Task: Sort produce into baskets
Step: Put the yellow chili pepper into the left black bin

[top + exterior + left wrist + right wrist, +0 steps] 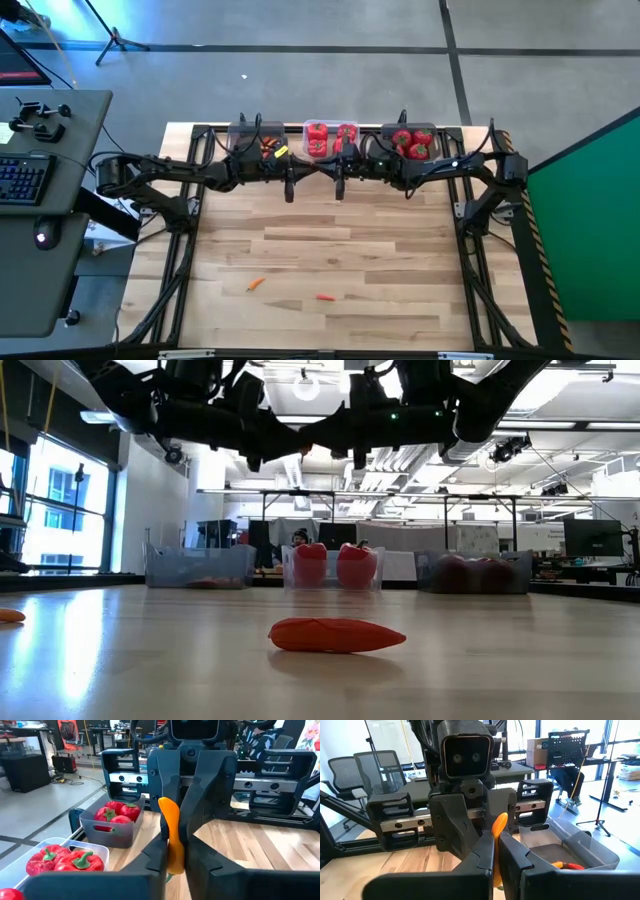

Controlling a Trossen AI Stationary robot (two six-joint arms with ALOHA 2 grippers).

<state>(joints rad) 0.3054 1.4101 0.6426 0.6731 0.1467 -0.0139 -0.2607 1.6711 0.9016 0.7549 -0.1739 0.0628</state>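
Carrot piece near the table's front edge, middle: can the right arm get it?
Probably yes: the table to that carrot is bare, and the right tool holds nothing.

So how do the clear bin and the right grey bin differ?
The clear bin has see-through walls; the right grey bin has dark ones. The clear bin holds peppers; the right grey bin holds round tomatoes. Both hold red produce with green stems.

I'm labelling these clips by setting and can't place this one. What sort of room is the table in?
Probably a robotics lab or open workshop, not a kitchen. Beyond the wooden table are workbenches with monitors, an office chair, and a desk with a keyboard; the floor is bare concrete.
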